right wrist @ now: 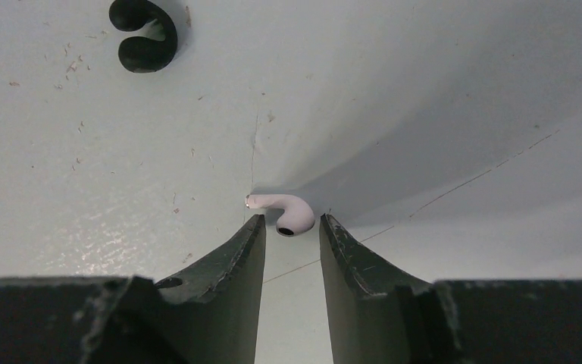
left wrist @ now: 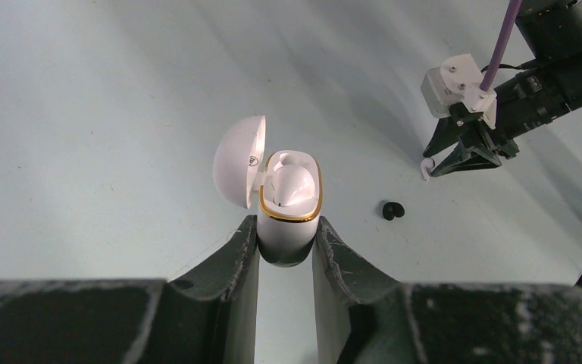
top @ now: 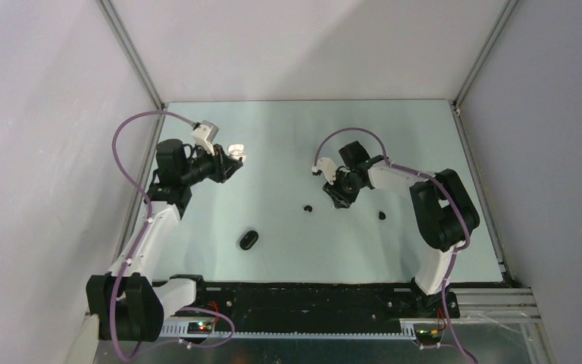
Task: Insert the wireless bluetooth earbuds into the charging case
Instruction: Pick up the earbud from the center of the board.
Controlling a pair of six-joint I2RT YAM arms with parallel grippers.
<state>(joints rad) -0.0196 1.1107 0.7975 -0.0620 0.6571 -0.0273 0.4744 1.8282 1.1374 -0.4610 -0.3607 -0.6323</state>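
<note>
My top view looks down on the whole surface (top: 288,144); left wrist faces two o'clock, sharing the right pincer (left wrist: 430,165); right wrist sits close

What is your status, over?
Left gripper shut on open white case. Right gripper open, white earbud at its tips. Black earbud lies apart, not in the way.

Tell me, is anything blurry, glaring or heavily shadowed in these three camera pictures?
Top external view: even, soft light, the table slightly glossy. Left wrist view: the white case glows almost overexposed; the fingers holding it look dark and soft. Right wrist view: the white earbud is sharp, with a broad shadow spreading to its right and dull glare lower left.
</note>
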